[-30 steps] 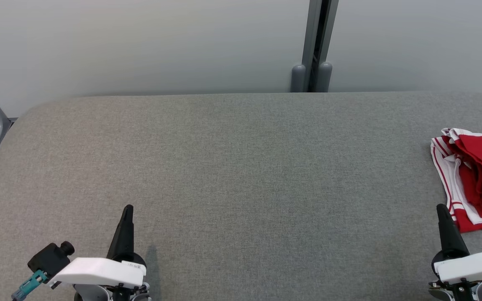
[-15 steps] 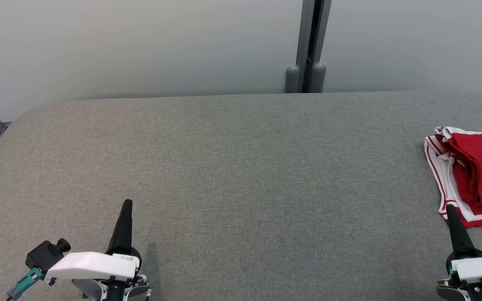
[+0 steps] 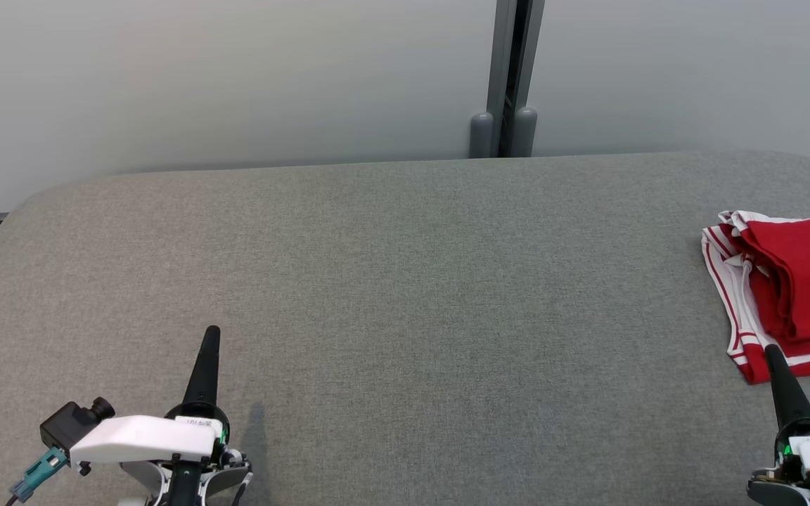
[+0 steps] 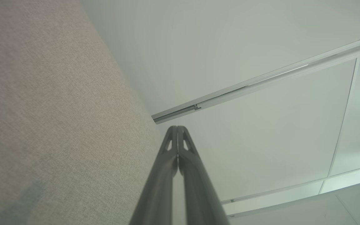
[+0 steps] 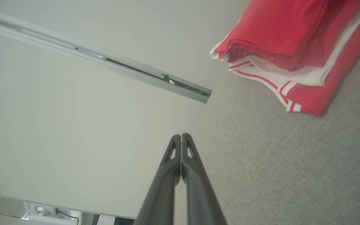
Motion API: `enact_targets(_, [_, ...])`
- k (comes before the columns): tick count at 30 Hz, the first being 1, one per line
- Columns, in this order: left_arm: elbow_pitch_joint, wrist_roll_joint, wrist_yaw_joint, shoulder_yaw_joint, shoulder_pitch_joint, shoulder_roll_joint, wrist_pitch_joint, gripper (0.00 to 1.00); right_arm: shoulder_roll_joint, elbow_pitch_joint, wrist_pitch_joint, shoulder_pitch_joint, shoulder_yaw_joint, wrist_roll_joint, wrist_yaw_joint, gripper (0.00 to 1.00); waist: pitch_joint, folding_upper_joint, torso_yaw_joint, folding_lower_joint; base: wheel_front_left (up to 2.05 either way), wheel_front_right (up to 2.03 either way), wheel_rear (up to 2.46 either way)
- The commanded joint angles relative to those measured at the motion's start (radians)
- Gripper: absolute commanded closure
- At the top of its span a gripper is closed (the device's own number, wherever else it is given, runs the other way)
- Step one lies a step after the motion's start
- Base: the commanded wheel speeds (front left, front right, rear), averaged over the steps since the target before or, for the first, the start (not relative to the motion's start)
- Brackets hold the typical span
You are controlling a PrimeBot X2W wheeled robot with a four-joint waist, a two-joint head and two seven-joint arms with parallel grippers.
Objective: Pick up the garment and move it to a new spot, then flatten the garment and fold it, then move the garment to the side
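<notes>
One garment (image 3: 799, 281) (folded) just beyond right gripper (image 3: 770, 350)

One folded red-and-white garment (image 3: 792, 281), one grey table (image 3: 405, 281), and two pincers.

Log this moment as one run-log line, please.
garment: red-white, folded, right end of table | left gripper: shut, empty | right gripper: shut, empty, near garment, not touching
</notes>
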Motion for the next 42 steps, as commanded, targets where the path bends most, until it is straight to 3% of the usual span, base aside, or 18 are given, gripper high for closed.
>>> enact_targets(1, [-0.009,-0.025,-0.009,0.005,-0.027,0.006,0.005,1.00,-0.010,-0.016,0.012,0.000,-0.010,0.029,0.000,1.00,-0.001,-0.0001,-0.002,-0.0001,0.00,0.00,0.00])
enact_targets(42, [-0.009,-0.325,-0.028,0.016,-0.055,0.008,0.072,1.00,-0.013,-0.048,0.116,0.025,-0.091,0.370,0.000,1.00,-0.012,-0.0001,-0.049,-0.0001,0.00,0.00,0.00])
